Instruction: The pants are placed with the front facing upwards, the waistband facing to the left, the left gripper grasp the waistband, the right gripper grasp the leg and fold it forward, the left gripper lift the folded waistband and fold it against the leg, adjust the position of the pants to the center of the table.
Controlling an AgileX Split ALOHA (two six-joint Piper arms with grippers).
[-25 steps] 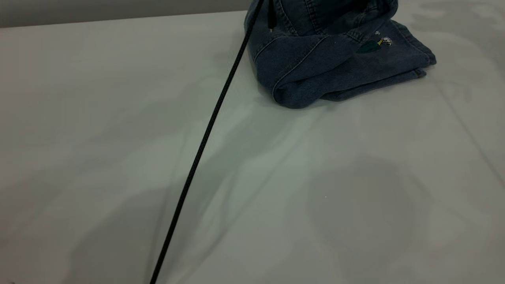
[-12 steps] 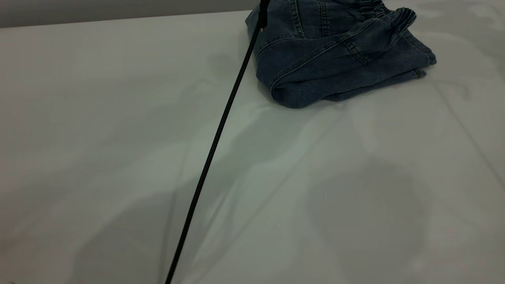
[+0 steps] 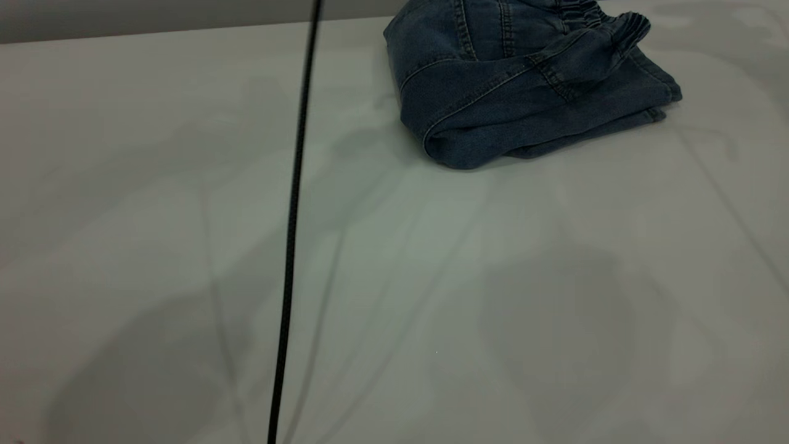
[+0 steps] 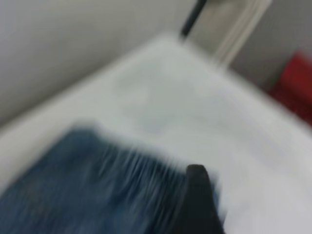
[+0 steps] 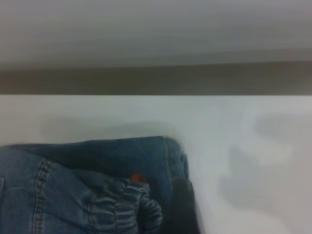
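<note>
Ext view: pants (image 3: 530, 92) sit folded in a compact bundle at the far edge of the table (image 3: 431, 296), right of middle, waistband (image 3: 607, 28) ruffle flopped on top. Long axis runs roughly left-right. No gripper visible here, just a black cable (image 3: 293, 216) crossing, so can't tell which arm is nearer.

L wrist: blurry denim under one dark fingertip (image 4: 197, 195); can't tell if fingers are apart or together.

R wrist: gathered waistband close below cam, one dark fingertip visible, can't tell either.

Imo folding's done; bundle needs dragging toward the table center.

Blurred blue pants (image 4: 87, 190) are seen at seven o'clock on the white bench (image 4: 195, 112); a dark finger tip (image 4: 197, 195) is set at six o'clock.
</note>
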